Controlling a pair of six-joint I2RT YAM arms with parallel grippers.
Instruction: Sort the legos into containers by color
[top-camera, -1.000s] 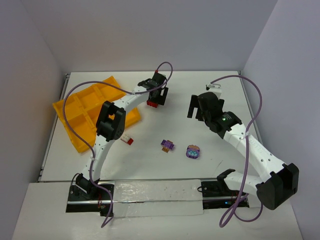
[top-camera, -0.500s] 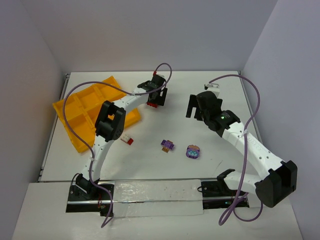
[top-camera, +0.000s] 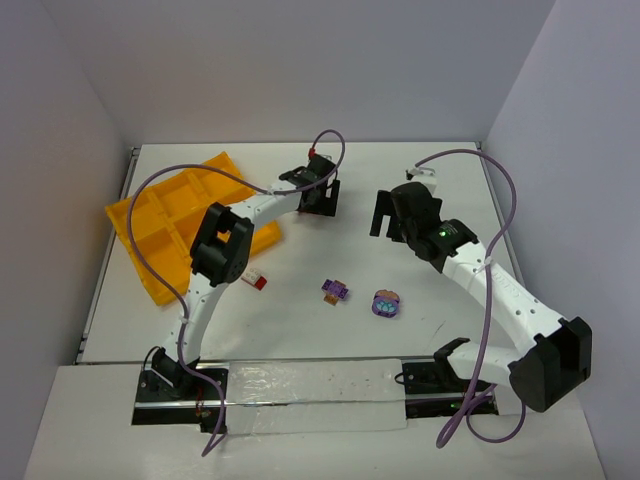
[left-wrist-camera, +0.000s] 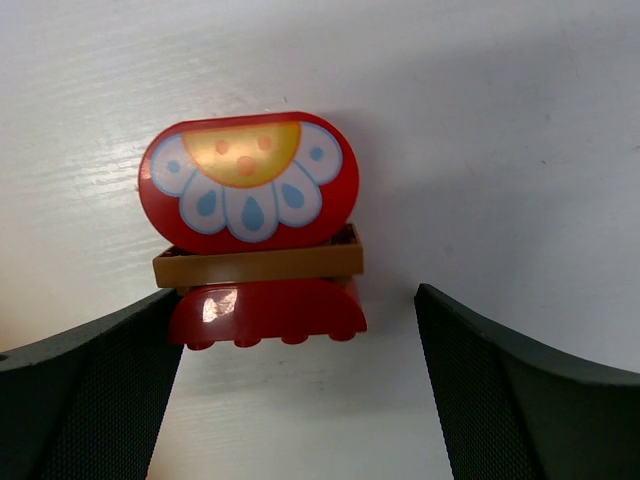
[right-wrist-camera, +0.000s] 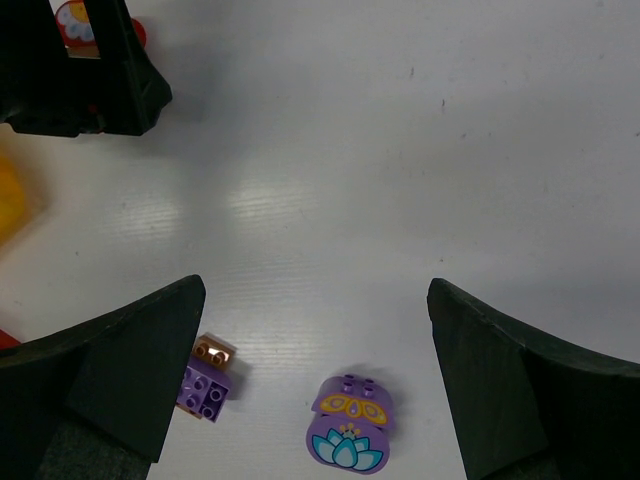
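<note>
Sliding farther out, the left fingers (left-wrist-camera: 85, 400) now hide one red flower lego (left-wrist-camera: 250, 235) from overhead, spread wide around it at the far middle. Right fingers (right-wrist-camera: 110, 370), equally wide and empty, hang above two purple legos, a lotus lego (right-wrist-camera: 350, 425) and a half-hidden lego (right-wrist-camera: 205, 382), on open surface (top-camera: 300, 330). A second red lego (top-camera: 254, 279) lies near the orange tray (top-camera: 160, 200), which the left arm (top-camera: 222, 245) partly covers.
</note>
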